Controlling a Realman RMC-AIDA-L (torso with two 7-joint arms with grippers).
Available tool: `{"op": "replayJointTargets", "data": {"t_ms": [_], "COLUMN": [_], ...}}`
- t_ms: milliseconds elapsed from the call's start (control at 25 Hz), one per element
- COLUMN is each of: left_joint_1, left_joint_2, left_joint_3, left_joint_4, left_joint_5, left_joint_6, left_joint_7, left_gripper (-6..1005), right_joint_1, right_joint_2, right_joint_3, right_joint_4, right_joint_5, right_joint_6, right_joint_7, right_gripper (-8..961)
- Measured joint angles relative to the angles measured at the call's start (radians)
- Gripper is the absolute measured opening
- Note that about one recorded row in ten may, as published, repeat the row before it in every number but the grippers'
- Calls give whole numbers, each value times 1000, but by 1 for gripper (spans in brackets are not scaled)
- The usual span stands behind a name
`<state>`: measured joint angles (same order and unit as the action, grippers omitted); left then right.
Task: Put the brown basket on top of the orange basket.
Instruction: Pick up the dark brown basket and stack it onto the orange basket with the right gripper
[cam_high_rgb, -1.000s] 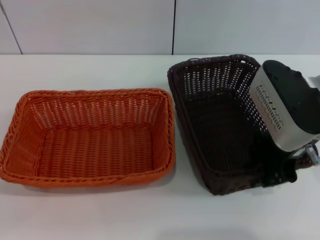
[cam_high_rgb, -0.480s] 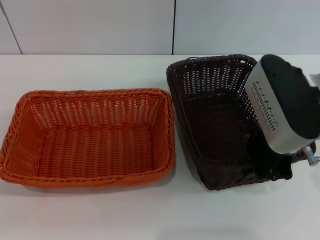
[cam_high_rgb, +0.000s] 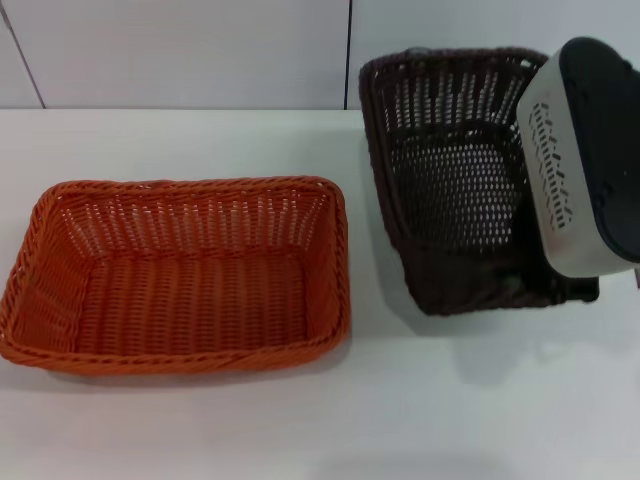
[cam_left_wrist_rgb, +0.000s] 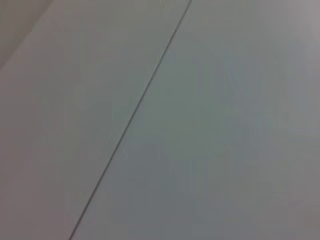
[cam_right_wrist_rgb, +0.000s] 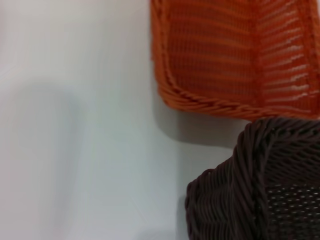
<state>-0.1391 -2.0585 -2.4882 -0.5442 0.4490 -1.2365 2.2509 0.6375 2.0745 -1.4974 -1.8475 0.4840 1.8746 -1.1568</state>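
Note:
The brown basket (cam_high_rgb: 455, 190) hangs in the air at the right, tilted with its open side toward me, clear of the white table. My right arm's silver and black wrist housing (cam_high_rgb: 590, 160) covers the basket's right side; the gripper behind it holds the basket there, its fingers hidden. The orange basket (cam_high_rgb: 180, 275) sits flat and empty on the table at the left, a gap apart from the brown one. The right wrist view shows the brown basket's braided rim (cam_right_wrist_rgb: 260, 190) close up, below a corner of the orange basket (cam_right_wrist_rgb: 235, 55). My left gripper is out of view.
The white table (cam_high_rgb: 450, 400) runs to a pale panelled wall (cam_high_rgb: 200, 50) at the back. The brown basket casts a faint shadow on the table in front of it. The left wrist view shows only a plain pale surface with a thin seam (cam_left_wrist_rgb: 135, 110).
The brown basket has risen off the table with my right arm, moved up and toward the back, and tilted more steeply. The orange basket has not moved.

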Motion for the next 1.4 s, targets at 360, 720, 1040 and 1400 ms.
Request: {"op": "replayJointTargets", "data": {"t_ms": [360,720,1040,1400], "left_joint_1": [1,-10,-29,-38], "left_joint_2": [0,-1,-4,-4], "left_joint_3": [-8,-3,-13,-62], "left_joint_4": [3,4,27,79], "left_joint_5": [1,7,-3,-14], "left_joint_6": [-4,-52,-73,-108], "left_joint_7": [-18,-42,-37,-34], "left_gripper": [604,603,603,603], "right_joint_1": [80,229,272,238], "right_joint_2": [-3,0,-12,-35], "right_joint_3": [-73,-68,5,39], "right_joint_4": [-159,-78,-11,77], "right_joint_5": [-42,138,244,260], "right_joint_6": [1,-20,-5,-1], "right_joint_7": [-10,-171,-502,-818], "right_gripper": [138,139,139,139]}}
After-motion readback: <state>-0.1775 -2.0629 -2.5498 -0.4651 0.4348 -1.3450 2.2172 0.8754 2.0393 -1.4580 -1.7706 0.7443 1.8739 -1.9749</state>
